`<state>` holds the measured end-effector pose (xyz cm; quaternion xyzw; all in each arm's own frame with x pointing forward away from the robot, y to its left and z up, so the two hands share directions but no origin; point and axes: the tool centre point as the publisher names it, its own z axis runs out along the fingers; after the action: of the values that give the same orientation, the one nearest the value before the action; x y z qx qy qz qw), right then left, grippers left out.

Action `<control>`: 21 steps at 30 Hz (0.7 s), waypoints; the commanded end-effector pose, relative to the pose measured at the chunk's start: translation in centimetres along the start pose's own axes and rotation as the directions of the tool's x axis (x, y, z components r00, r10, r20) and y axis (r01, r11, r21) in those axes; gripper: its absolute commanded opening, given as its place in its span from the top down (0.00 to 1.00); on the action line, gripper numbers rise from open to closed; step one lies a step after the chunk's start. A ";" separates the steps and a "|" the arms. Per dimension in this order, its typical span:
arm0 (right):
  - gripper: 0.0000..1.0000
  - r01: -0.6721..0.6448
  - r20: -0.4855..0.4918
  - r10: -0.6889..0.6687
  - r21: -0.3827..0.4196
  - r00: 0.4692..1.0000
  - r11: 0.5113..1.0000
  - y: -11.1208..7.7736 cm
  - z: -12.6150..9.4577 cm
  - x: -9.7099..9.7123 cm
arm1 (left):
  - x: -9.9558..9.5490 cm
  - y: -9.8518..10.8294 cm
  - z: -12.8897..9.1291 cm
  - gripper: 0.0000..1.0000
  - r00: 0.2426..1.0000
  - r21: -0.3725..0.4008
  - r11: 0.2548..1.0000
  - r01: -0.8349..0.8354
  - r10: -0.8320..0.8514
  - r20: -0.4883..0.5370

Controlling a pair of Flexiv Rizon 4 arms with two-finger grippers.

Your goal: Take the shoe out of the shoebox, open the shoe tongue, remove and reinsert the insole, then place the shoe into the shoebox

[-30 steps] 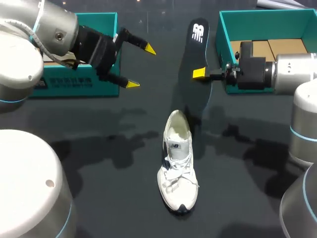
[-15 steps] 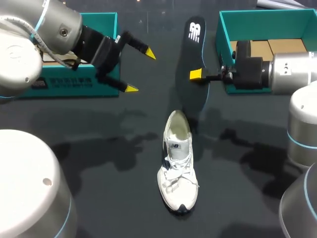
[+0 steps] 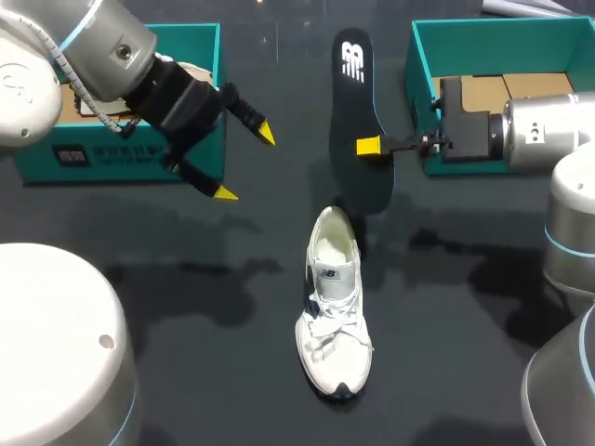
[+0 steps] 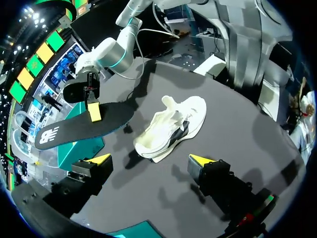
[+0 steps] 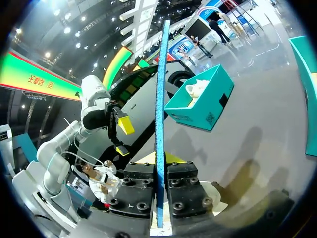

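**Insole out and gripped, shoe standing between the boxes**

The dark surface [image 3: 232,372] carries everything but the insole, and the white shoe [image 3: 333,316] near its middle serves as the marker. It stands upright on its sole, with the toe toward the near edge, the laces loose and the mouth open.

Two teal boxes sit beyond the shoe's heel. One box [image 3: 112,158] is well off to the shoe's left. The shoebox [image 3: 483,37] is well off to its right and has brown card [image 3: 507,88] inside.

The black insole [image 3: 353,102] is held lengthwise in the air just past the shoe's heel, between the two boxes. Its broad face is turned up and its printed end is the end farthest from the shoe.

The right claw [image 3: 372,147] comes in from the shoebox side and is clenched on the insole's edge. The right wrist view shows the insole edge-on between the two fingers.

The left claw [image 3: 246,164] hangs above the surface, beyond and to the left of the shoe, in front of the left box. Its fingers are spread wide and grasp nothing.
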<state>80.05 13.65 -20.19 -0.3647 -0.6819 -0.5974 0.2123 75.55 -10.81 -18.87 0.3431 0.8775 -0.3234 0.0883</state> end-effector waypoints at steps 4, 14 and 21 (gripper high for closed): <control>1.00 0.000 -0.008 0.000 0.005 1.000 1.000 0.2 0.3 -0.3 | -0.3 -0.4 -0.2 0.00 1.000 -0.013 1.000 0.001 -0.001 -0.013; 1.00 0.089 -0.040 -0.089 -0.011 0.995 0.996 -1.0 0.2 -0.4 | 1.2 0.8 1.4 0.00 0.992 -0.089 0.988 0.126 -0.122 0.043; 1.00 0.159 -0.029 -0.159 -0.020 0.987 0.987 -1.7 0.8 -0.2 | 2.8 1.5 3.7 0.00 0.973 -0.131 0.964 0.230 -0.226 0.045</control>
<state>79.43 13.99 -21.55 -0.2978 -0.7025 -0.6220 0.1756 74.70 -10.36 -22.67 0.2373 0.9277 -0.2771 0.0794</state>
